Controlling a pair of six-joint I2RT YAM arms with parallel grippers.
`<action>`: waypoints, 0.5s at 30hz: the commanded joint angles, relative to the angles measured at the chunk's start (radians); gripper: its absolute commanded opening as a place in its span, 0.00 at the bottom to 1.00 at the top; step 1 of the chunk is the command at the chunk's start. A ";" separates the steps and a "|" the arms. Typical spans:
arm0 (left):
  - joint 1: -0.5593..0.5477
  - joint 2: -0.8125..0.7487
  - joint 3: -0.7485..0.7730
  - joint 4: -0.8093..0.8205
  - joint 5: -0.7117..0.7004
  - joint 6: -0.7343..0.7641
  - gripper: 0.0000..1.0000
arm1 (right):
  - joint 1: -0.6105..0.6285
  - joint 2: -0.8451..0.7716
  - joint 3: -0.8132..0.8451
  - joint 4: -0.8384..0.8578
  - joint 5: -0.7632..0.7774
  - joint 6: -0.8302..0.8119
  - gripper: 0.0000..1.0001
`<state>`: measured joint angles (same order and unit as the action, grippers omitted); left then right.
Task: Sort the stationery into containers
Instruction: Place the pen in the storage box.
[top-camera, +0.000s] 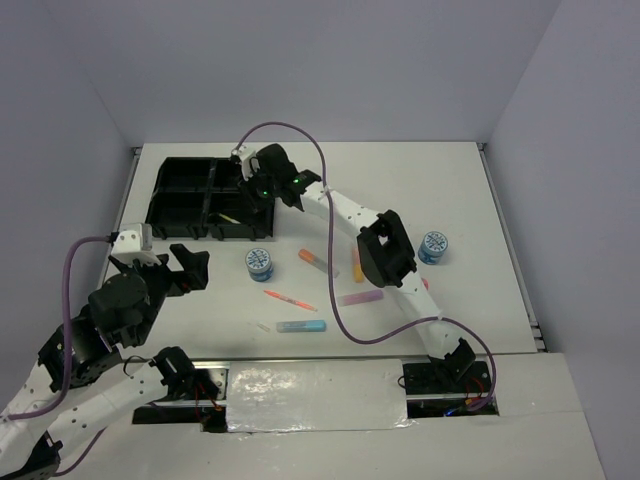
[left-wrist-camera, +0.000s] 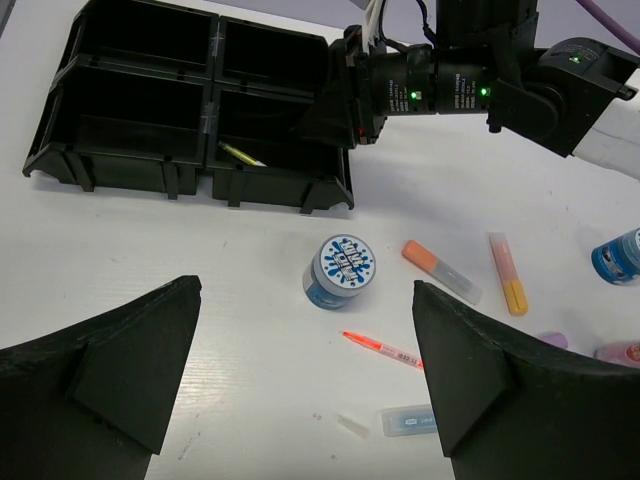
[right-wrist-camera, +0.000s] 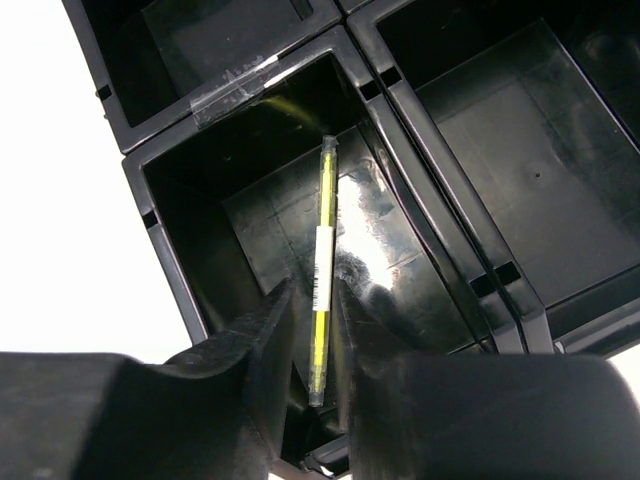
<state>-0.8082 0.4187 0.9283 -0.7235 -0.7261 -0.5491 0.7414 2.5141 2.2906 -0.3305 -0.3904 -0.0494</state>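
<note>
One yellow pen (right-wrist-camera: 321, 240) lies lengthwise between right pincer (right-wrist-camera: 312, 292) jaws, barely parted, grip unclear, over a tray (right-wrist-camera: 157, 232) compartment; left pincer (left-wrist-camera: 305, 289) wide open, empty, farther off.

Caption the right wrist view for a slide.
Right end effector, fingers slightly parted, around a yellow pen inside one compartment of the black tray.

We are holding our black-and-white left arm (top-camera: 110, 310) folded near its base, with its black two-finger left end effector (left-wrist-camera: 306, 288) gaping wide. We are holding our white-and-black right arm (top-camera: 380, 250) stretched far forward and leftward, its black right end effector (right-wrist-camera: 312, 290) tilting downward, fingers parted narrowly.
</note>
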 joint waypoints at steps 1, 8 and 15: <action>0.004 -0.011 0.000 0.052 0.011 0.025 0.99 | -0.004 0.006 0.024 0.001 -0.019 0.002 0.31; 0.004 0.009 0.000 0.044 -0.002 0.011 0.99 | -0.002 -0.138 -0.132 0.063 -0.044 0.013 0.53; 0.009 0.066 0.015 0.009 -0.033 -0.025 0.99 | 0.006 -0.571 -0.440 0.176 -0.016 0.040 0.71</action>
<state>-0.8070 0.4591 0.9272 -0.7273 -0.7338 -0.5568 0.7418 2.2330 1.9018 -0.2909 -0.4007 -0.0196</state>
